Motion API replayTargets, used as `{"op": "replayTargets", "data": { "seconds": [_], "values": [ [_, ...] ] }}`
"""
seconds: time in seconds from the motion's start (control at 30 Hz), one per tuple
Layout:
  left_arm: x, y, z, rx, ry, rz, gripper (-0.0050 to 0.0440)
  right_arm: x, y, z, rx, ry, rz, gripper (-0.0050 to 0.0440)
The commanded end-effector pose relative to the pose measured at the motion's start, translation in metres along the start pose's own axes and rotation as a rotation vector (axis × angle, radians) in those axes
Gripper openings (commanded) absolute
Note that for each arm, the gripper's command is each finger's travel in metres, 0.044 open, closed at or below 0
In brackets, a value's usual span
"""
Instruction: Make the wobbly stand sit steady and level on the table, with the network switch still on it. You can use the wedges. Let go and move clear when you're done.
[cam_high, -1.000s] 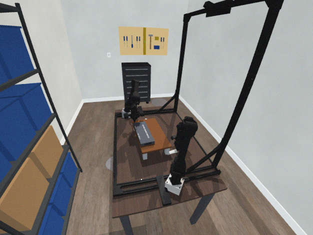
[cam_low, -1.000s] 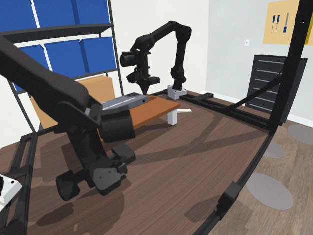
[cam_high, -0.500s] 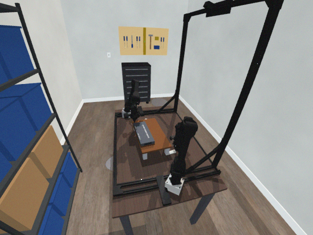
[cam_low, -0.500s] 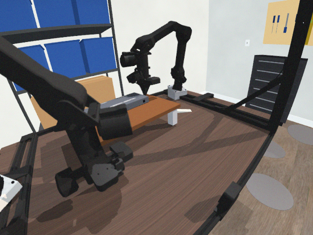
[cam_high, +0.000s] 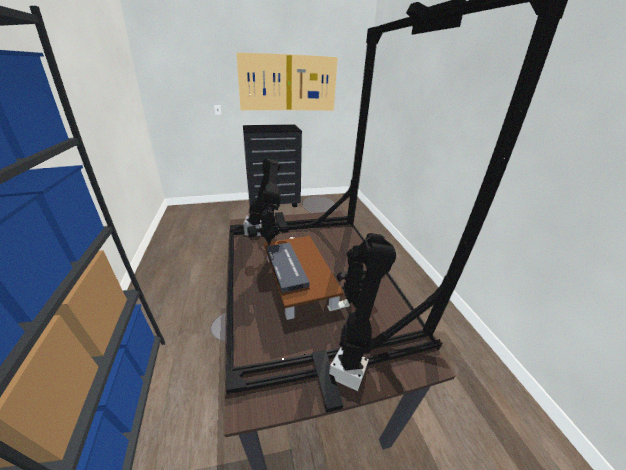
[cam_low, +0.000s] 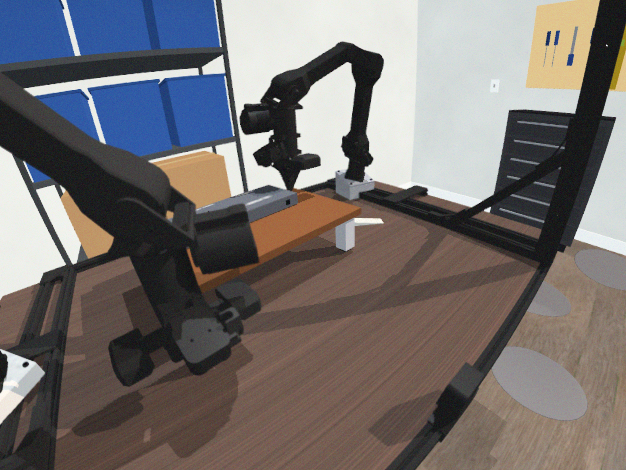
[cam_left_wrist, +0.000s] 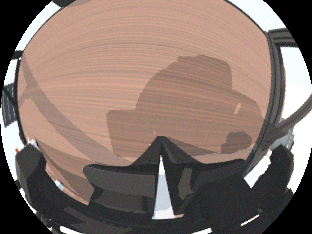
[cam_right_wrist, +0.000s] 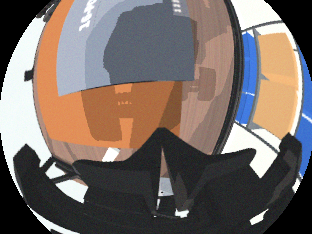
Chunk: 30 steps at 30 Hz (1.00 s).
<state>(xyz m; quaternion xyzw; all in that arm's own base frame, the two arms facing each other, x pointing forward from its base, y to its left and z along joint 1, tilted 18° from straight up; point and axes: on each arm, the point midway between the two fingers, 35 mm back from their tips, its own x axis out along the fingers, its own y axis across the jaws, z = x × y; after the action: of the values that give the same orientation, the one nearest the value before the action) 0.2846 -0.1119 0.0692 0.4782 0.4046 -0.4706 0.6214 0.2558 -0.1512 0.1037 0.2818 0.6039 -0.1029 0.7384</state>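
Observation:
The orange-brown stand (cam_high: 321, 269) (cam_low: 308, 222) (cam_right_wrist: 62, 125) has white legs and carries the grey network switch (cam_high: 284, 269) (cam_low: 267, 199) (cam_right_wrist: 75, 65) along one side. Whether it is level is unclear. A white wedge (cam_low: 371, 221) (cam_right_wrist: 111, 154) lies by the far leg. Another white piece (cam_high: 343, 304), apparently a wedge, lies at a near leg's foot. My right gripper (cam_low: 290, 188) (cam_right_wrist: 161, 131) is shut and empty, tips down at the stand's far end near the switch; contact is unclear. My left gripper (cam_left_wrist: 160, 139) is shut and empty, low over the table beside the stand; its tips are hidden in the top view.
A black frame (cam_high: 230, 303) (cam_low: 505, 323) surrounds the work area, with uprights on one side. The left arm's white base (cam_high: 348, 371) is at the near end, and the right arm's white base (cam_low: 353, 187) is at the far end. Shelves with blue bins stand beyond the table.

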Motion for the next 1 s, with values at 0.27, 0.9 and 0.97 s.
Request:
{"op": "replayTargets", "data": {
  "seconds": [0.27,0.9,0.97],
  "values": [
    [-0.001,0.0,-0.005,0.006,-0.004,0.003,0.0,0.008,0.0,-0.002,0.003,0.021,0.002,0.0],
    [-0.001,0.0,-0.01,0.006,-0.004,0.003,0.0,0.008,0.0,-0.002,0.003,0.021,0.002,0.0],
    [-0.001,0.0,-0.01,0.006,-0.004,0.003,0.0,0.008,0.0,-0.002,0.003,0.021,0.002,0.0]
  ]
}}
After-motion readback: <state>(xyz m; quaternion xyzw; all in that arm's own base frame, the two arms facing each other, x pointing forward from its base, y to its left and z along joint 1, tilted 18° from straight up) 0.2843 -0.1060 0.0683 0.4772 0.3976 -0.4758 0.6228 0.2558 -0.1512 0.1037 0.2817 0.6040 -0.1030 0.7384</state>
